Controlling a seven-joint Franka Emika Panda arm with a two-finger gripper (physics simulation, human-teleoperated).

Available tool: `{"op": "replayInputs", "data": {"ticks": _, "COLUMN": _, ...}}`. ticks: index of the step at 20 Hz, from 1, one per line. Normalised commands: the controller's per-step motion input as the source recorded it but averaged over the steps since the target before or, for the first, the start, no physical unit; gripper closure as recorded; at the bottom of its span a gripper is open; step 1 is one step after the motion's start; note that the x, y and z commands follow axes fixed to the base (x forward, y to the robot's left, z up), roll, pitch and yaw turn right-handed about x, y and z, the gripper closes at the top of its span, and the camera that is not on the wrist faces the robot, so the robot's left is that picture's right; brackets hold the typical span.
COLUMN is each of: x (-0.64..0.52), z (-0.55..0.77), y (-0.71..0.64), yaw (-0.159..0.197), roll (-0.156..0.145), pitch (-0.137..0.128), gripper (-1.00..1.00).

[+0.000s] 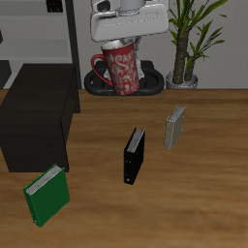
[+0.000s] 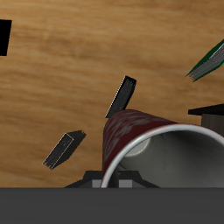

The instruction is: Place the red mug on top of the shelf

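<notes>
The red mug [image 1: 118,70], dark red with a pale swirly pattern and a loop handle, hangs tilted in my gripper [image 1: 122,45], well above the back of the table. The gripper is shut on the mug's rim. In the wrist view the mug [image 2: 131,133] fills the near field, its whitish inside facing the camera, and the fingertips show at the bottom, on either side of its rim. The shelf [image 1: 39,114], a large black boxy cabinet with a flat top, stands at the table's side, lower than the mug and apart from it. One of its corners shows in the wrist view [image 2: 210,112].
A black book [image 1: 134,155] and a grey book [image 1: 174,127] stand upright mid-table. A green book [image 1: 46,195] leans near the front edge. A potted plant [image 1: 189,39] and the round black robot base [image 1: 145,87] are at the back. A thin grey rack [image 1: 60,29] stands behind the shelf.
</notes>
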Motion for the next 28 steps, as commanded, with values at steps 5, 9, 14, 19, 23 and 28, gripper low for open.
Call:
{"op": "replayInputs", "data": {"ticks": 5, "x": -0.01, "z": 0.14, "y": -0.91, "yaw": -0.060, "roll": -0.090, "pitch": -0.010, "gripper": 1.00}}
{"op": "replayInputs", "data": {"ticks": 9, "x": -0.08, "z": 0.03, "y": -0.54, "yaw": 0.005, "roll": -0.049, "pitch": -0.014, "gripper": 1.00}}
{"op": "replayInputs", "data": {"ticks": 14, "x": -0.09, "z": 0.03, "y": -0.50, "yaw": -0.015, "roll": -0.026, "pitch": -0.009, "gripper": 1.00}}
{"op": "replayInputs", "data": {"ticks": 19, "x": -0.02, "z": -0.01, "y": -0.53, "yaw": -0.008, "roll": -0.029, "pitch": 0.003, "gripper": 1.00}}
{"op": "replayInputs", "data": {"ticks": 23, "x": 0.00, "z": 0.03, "y": -0.37, "yaw": -0.020, "roll": -0.041, "pitch": 0.004, "gripper": 1.00}}
{"op": "replayInputs", "data": {"ticks": 28, "x": -0.01, "z": -0.01, "y": -0.54, "yaw": -0.046, "roll": -0.053, "pitch": 0.025, "gripper": 1.00}}
